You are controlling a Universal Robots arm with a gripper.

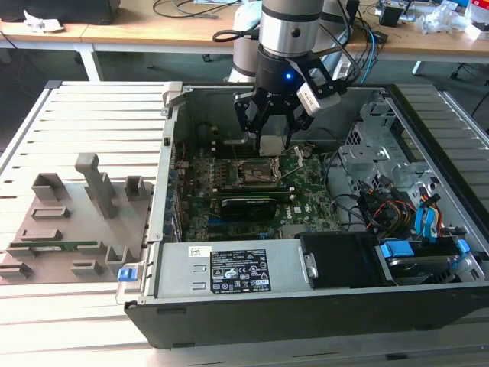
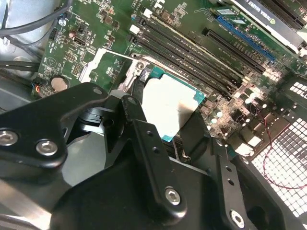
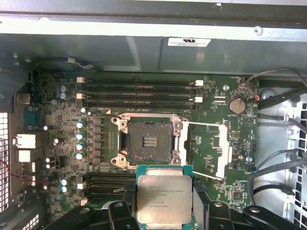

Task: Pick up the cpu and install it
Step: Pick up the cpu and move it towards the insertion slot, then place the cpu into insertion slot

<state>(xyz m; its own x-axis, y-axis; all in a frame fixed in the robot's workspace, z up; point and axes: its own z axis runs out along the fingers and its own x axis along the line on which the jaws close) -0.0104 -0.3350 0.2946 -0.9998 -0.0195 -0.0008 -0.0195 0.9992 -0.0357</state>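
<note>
Your black-fingered hand [image 1: 272,134] is gripping the small, flat, square cpu with the silvery metal top and thin green rim [image 3: 164,199] by its edges. It is holding the cpu inside the open black computer case [image 1: 306,313], which is lying on the slatted grey surface [image 1: 84,107]. You are working the install step. The cpu is hanging just beside the dark, metal-framed socket [image 3: 149,141], not yet in it, and the socket's latch frame seems to be lying open. Seating is calling for squared edges and a level descent.
</note>
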